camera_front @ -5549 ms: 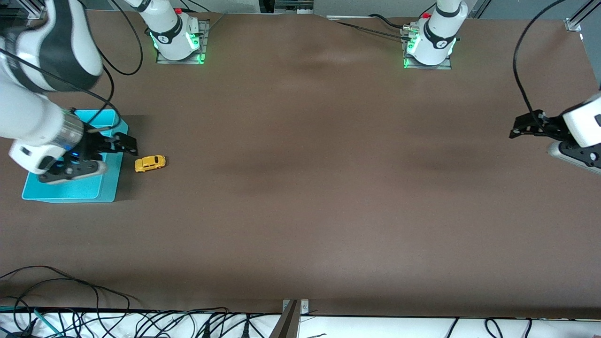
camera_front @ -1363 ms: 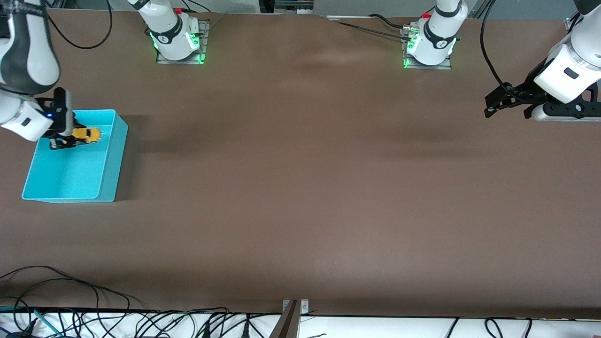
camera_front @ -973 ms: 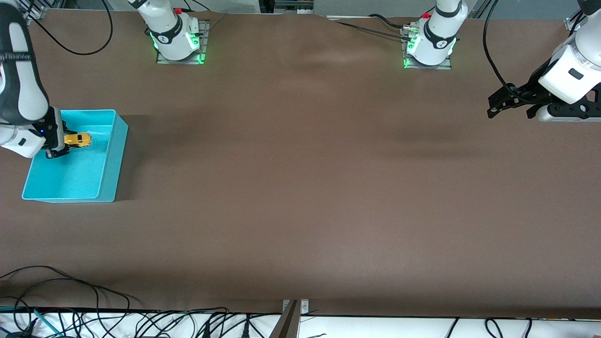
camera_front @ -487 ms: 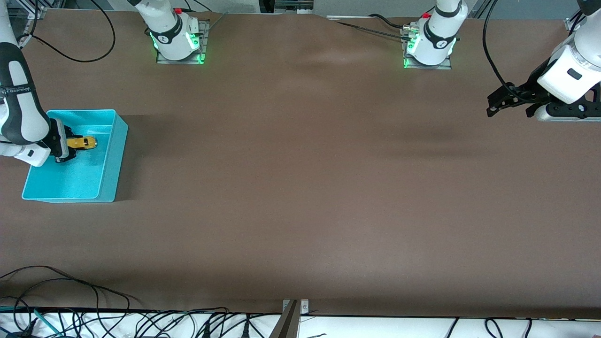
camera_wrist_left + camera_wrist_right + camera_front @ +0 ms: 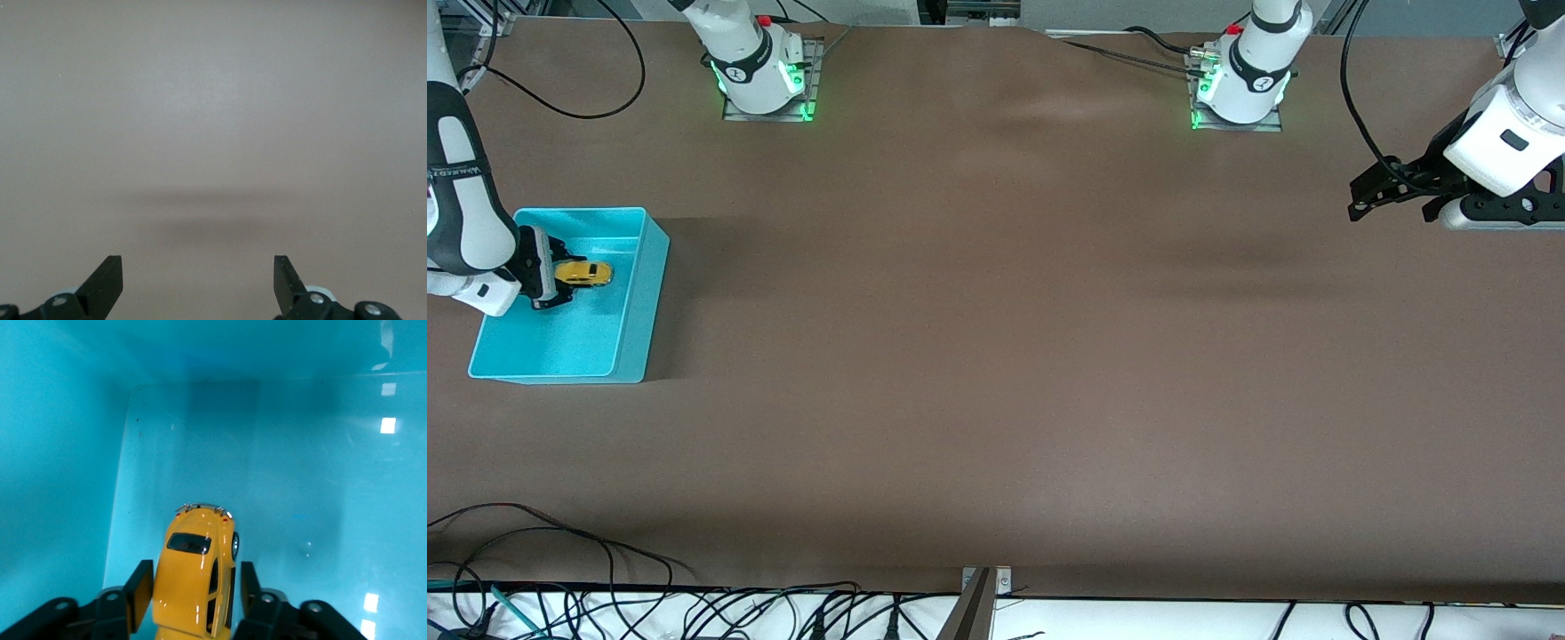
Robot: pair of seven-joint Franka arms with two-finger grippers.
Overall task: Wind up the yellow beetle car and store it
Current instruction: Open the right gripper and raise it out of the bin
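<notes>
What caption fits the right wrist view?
Right gripper inside the turquoise bin, fingers astride the yellow car.

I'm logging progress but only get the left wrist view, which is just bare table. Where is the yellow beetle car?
Observer: The yellow beetle car is inside the turquoise bin, at the right arm's end of the table.
Operator: Is an arm with it?
Observer: Yes. The right pincer is down in the bin, right at the car.
Operator: And where does my own arm sit on the table?
Observer: The left pincer waits, open, over the brown table at the left arm's end, with nothing near it.
</notes>
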